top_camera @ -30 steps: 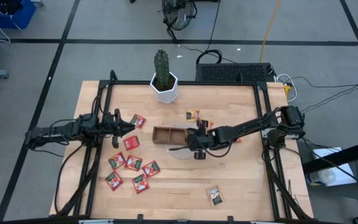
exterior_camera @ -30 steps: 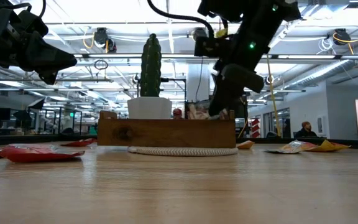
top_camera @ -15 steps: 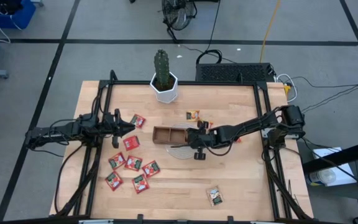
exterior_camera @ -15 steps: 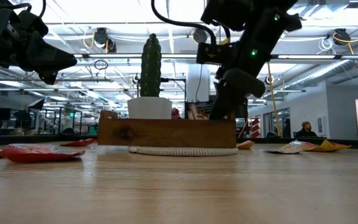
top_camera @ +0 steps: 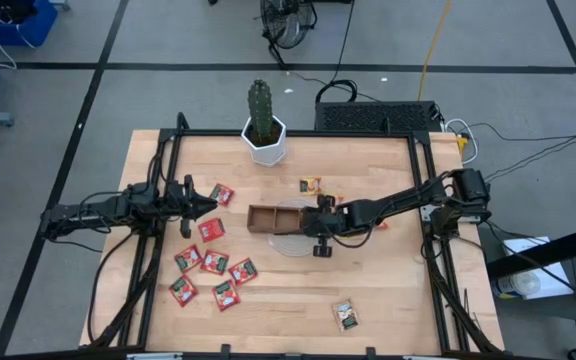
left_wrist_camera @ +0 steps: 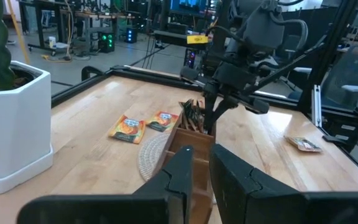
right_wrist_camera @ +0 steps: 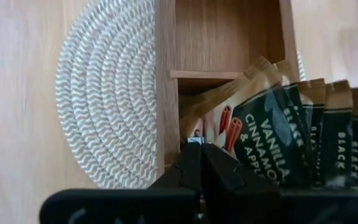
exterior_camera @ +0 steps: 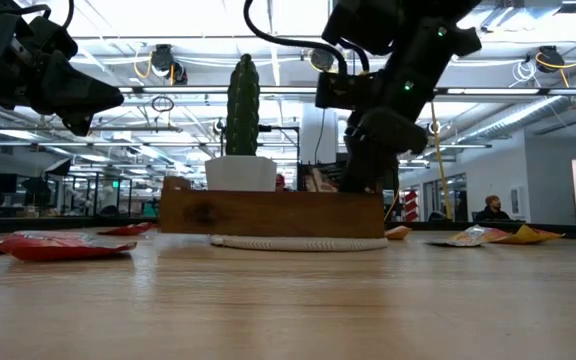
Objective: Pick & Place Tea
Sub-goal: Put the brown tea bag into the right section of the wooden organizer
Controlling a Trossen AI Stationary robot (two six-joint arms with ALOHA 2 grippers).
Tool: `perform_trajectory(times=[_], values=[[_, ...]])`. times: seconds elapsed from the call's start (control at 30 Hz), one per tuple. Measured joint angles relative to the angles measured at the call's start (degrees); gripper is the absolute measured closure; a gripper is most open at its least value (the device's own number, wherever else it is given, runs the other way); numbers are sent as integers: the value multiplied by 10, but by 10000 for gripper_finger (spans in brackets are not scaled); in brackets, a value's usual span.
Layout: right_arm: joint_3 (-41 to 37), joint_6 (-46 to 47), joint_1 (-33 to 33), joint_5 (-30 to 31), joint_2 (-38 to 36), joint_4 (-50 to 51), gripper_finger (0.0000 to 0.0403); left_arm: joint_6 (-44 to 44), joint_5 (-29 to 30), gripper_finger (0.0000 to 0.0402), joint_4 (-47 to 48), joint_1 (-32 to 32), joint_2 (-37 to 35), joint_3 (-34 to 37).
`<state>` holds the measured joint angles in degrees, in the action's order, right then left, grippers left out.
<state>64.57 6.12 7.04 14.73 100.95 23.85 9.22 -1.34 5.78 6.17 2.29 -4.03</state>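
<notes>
right gripper down at the tea tray

the right gripper sits with its fingers pressed together, holding nothing that i can see, its tips at the wall of the brown wooden tray, which rests on a round woven mat. in the right wrist view a row of dark tea sachets leans upright in the compartment right beside the closed fingertips; the next compartment shows bare wood.

the left gripper hovers above the left half of the light wooden table, fingers nearly together with only a narrow gap; i cannot tell if anything is between them. under and near it lie the loose red square sachets, scattered flat. two orange-yellow sachets lie beyond the tray, and one grey-white sachet lies alone near the front edge. a green cactus in a white pot stands at the far edge.
</notes>
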Motion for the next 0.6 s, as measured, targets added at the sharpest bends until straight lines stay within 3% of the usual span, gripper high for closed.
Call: perform_trajectory(times=[0.33,0.6], values=[[29,-12,-13,-16,2,59,403,0,0,344,0,0,0,0],[33,-25,-15,-20,57,53,403,0,0,344,0,0,0,0]])
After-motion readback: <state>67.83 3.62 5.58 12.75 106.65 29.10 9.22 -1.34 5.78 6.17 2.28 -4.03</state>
